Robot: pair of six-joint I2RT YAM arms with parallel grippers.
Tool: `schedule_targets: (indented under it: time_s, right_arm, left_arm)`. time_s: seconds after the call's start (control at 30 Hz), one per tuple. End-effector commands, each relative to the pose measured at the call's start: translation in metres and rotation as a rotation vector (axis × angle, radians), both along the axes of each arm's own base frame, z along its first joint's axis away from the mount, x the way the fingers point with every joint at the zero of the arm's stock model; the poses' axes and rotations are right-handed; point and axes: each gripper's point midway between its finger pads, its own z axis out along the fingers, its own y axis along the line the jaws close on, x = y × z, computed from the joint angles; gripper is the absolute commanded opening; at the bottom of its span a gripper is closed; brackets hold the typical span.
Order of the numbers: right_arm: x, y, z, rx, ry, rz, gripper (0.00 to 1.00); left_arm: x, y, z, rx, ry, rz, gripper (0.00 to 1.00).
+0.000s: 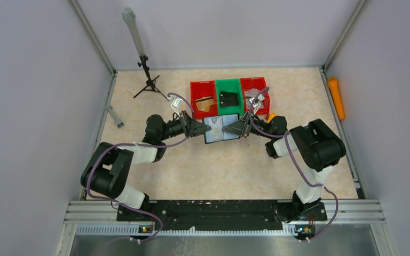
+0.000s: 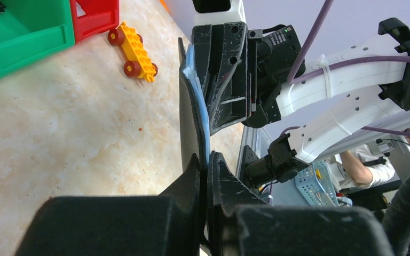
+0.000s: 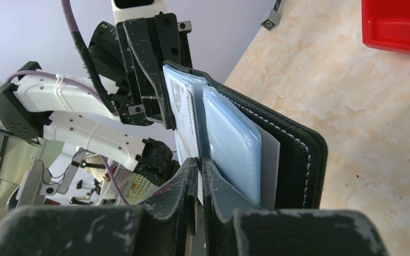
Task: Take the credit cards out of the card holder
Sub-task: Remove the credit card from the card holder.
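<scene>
The flat black folding card holder (image 1: 220,130) with a pale blue shiny inside is held open between the 2 grippers. The left gripper (image 2: 207,162) is pinched tight on 1 edge of it. The right gripper (image 3: 199,168) is pinched tight near the middle, on the pale inside.

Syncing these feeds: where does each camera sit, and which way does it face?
Top: above and behind the bases, looking down at the table; both arms whole, left gripper and right gripper clamping the holder.
Left wrist: on the left arm, looking along its own fingers towards the right arm; toy car beyond.
Right wrist: on the right arm, looking along its own fingers towards the left arm; red bin beyond.
Shared: both wrist views show the holder and the opposite gripper.
</scene>
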Motion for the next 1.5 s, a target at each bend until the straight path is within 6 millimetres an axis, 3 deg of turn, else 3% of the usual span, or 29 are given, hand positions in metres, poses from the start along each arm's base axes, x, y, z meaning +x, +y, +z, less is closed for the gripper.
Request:
schedule_targets:
  time_s: [0.0, 0.53, 0.7, 0.9, 0.97, 1.13, 1.37, 1.47]
  right_arm:
    - [-0.008, 0.002, 0.042, 0.088, -0.235, 0.022, 0.10]
    - [-0.013, 0.006, 0.045, 0.086, -0.246, 0.043, 0.13]
    - [-0.013, 0.007, 0.045, 0.084, -0.247, 0.048, 0.00]
    - [-0.010, 0.005, 0.042, 0.067, -0.239, 0.025, 0.00]
    - [-0.007, 0.004, 0.040, 0.058, -0.235, 0.013, 0.00]
    - [0.000, -0.003, 0.037, 0.052, -0.215, -0.026, 0.00]
    - [0.008, -0.009, 0.032, 0.047, -0.188, -0.060, 0.00]
    - [0.009, -0.010, 0.031, 0.043, -0.202, -0.067, 0.00]
  left_arm:
    - [-0.003, -0.010, 0.019, -0.019, -0.090, -0.044, 0.00]
    - [0.000, -0.015, 0.012, 0.025, -0.080, -0.042, 0.00]
    - [0.001, -0.016, 0.009, 0.037, -0.068, -0.038, 0.07]
    - [-0.002, -0.016, 0.014, 0.017, -0.072, -0.055, 0.25]
    - [-0.003, -0.016, 0.015, 0.009, -0.071, -0.061, 0.25]
    - [-0.004, -0.014, 0.019, -0.007, -0.086, -0.059, 0.13]
    - [-0.004, -0.011, 0.020, -0.010, -0.090, -0.047, 0.18]
    - [-0.005, -0.010, 0.022, -0.014, -0.096, -0.045, 0.28]
